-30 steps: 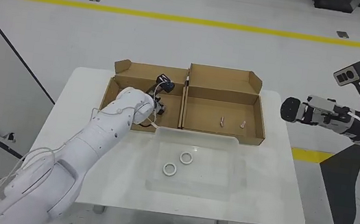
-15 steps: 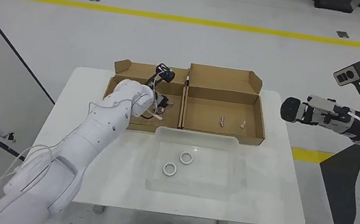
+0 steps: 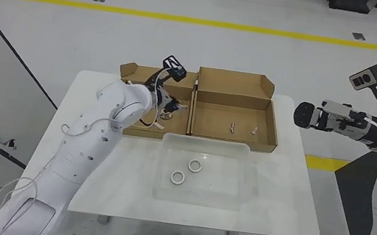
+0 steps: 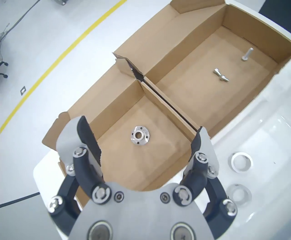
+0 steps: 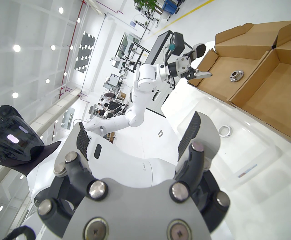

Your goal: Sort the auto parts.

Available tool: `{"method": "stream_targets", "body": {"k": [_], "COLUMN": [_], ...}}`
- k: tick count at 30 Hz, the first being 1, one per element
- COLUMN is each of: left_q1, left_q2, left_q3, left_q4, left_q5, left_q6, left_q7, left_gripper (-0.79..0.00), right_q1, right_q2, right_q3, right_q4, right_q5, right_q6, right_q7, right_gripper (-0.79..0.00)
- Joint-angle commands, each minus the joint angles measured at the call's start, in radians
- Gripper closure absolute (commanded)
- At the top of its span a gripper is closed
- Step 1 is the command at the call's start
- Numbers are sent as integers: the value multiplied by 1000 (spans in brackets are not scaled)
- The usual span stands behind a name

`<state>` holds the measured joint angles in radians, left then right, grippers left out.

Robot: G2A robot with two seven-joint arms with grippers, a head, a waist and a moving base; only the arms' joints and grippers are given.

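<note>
Left claw (image 4: pixel 142 128), spread apart and empty, hovers above the left cardboard box (image 4: pixel 109 106), where a round metal flange (image 4: pixel 140 135) lies flat. The right box (image 4: pixel 193 75) holds a few bolts. Two rings (image 3: pixel 195 166) lie in the clear plastic tray (image 3: pixel 225 193). Right claw (image 5: pixel 138 121), also apart, hangs at the worktop (image 3: pixel 285 204) right edge.

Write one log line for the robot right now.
left gripper open above box | flange lying in box | right gripper open near table edge

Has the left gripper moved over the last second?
Yes. In the top view the left gripper has shifted toward the far wall of the left box.
</note>
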<state>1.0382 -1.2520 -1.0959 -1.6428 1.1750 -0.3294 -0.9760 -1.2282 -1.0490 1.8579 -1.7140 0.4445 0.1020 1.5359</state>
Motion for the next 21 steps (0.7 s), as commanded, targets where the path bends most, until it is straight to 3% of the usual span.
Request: {"method": "stream_targets", "body": {"k": [1, 9, 21], "left_q1": [48, 154, 163], "left_q2": [9, 27, 30], "left_q3": [-14, -15, -9], "left_q4": [-83, -254, -279], "left_q5": [-12, -76, -92], "left_q6": [-31, -93, -89], "left_q7": [-40, -163, -205], "left_gripper": [-785, -785, -785], "right_q1": [0, 0, 0], "right_q2": [0, 0, 0], "right_q3": [0, 0, 0], "right_q4": [0, 0, 0], "right_q5": [0, 0, 0], "right_q6": [0, 0, 0], "right_q7": [0, 0, 0], "right_gripper": [-785, -785, -785]}}
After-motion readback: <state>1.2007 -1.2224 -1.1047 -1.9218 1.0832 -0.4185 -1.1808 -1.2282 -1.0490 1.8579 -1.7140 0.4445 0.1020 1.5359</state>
